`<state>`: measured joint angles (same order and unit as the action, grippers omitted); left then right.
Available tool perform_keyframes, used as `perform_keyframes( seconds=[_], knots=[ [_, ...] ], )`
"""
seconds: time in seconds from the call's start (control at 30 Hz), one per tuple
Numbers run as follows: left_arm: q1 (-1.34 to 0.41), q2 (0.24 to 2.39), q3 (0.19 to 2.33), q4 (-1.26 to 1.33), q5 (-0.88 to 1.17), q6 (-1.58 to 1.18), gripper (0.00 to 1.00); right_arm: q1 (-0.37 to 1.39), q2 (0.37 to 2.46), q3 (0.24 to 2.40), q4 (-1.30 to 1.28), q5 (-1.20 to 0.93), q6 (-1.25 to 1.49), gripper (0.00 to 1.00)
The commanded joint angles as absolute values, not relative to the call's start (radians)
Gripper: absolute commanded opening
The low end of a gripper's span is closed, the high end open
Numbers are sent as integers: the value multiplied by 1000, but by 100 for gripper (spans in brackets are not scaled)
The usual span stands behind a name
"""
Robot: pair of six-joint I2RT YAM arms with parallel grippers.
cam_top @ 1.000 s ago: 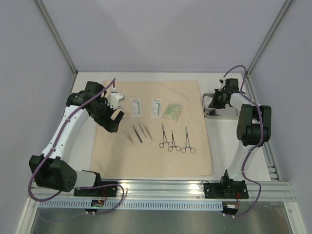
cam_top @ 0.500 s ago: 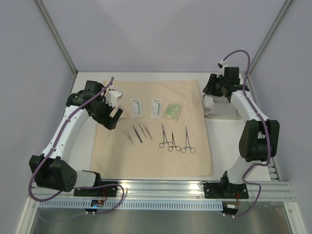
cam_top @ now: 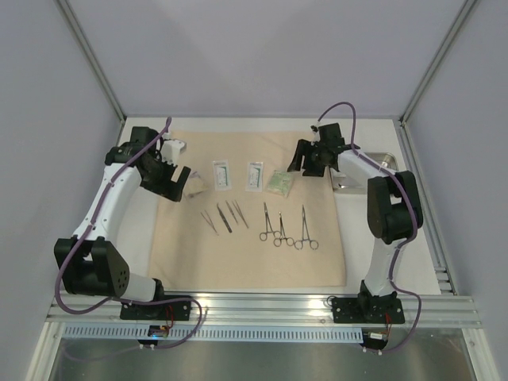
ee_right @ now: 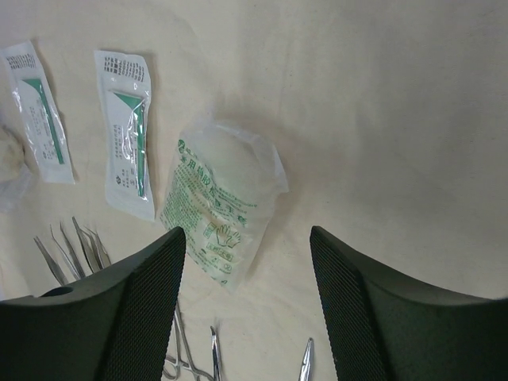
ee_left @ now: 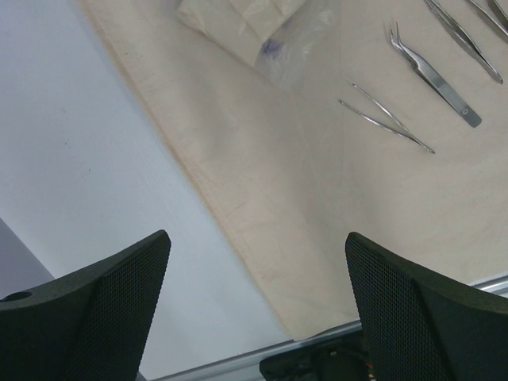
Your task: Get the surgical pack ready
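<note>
The tan cloth sheet (cam_top: 246,254) lies spread over the table. On it lie two white packets (cam_top: 221,175) (cam_top: 254,175), a green-printed glove packet (cam_top: 279,182), four tweezers (cam_top: 225,217) and three clamps (cam_top: 282,228). A clear gauze packet (cam_top: 196,183) lies by my left gripper (cam_top: 179,179), which is open and empty over the cloth's left edge (ee_left: 255,238). My right gripper (cam_top: 305,161) hangs open above the cloth, just right of the glove packet (ee_right: 222,202), with nothing between its fingers (ee_right: 248,234). The steel tray (cam_top: 348,186) sits off the cloth at the right, partly hidden by the right arm.
Bare white table (ee_left: 87,159) borders the cloth on the left. An aluminium rail (cam_top: 262,305) runs along the near edge, and frame posts and grey walls close in the sides and back.
The right arm swung left from the tray to over the cloth's upper right, and its jaws opened. The left gripper shifted slightly left and back, uncovering the gauze packet.
</note>
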<state>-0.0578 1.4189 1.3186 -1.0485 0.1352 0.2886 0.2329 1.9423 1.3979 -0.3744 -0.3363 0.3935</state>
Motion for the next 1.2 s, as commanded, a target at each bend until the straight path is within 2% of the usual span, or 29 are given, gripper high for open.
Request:
perform_keyframes(
  seconds=[0.0, 0.23, 0.3, 0.33, 0.37, 0.43, 0.47, 0.57, 0.7, 0.87, 1.03, 1.17],
  knots=[
    [-60, 1382, 1302, -1029, 155, 265, 100, 259, 1970, 1440, -341, -365, 437, 67],
    [-60, 1365, 1299, -1034, 178, 271, 100, 261, 2068, 1470, -342, -388, 456, 61],
    [-60, 1358, 1295, -1032, 181, 275, 100, 261, 2075, 1468, -339, -413, 460, 55],
    [-60, 1356, 1292, -1034, 181, 276, 100, 261, 2077, 1463, -328, -422, 462, 50],
    [-60, 1351, 1292, -1032, 181, 278, 100, 261, 2074, 1462, -327, -432, 459, 38],
    [-60, 1347, 1292, -1032, 183, 279, 100, 261, 2060, 1460, -319, -439, 450, 25],
    [-60, 1347, 1292, -1034, 184, 278, 100, 259, 2054, 1462, -321, -442, 442, 14],
    [-60, 1341, 1290, -1038, 189, 281, 100, 250, 2007, 1479, -350, -456, 385, 1],
    [-60, 1333, 1284, -1040, 192, 288, 100, 190, 1904, 1525, -443, -531, 217, 0],
    [-60, 1335, 1281, -1037, 199, 291, 100, 26, 1803, 1675, -708, -557, -78, 0],
    [-60, 1336, 1282, -1037, 209, 295, 100, -144, 1812, 1787, -857, -546, -227, 1],
    [-60, 1342, 1284, -1040, 222, 296, 100, -212, 1867, 1878, -951, -419, -287, 0]
  ],
)
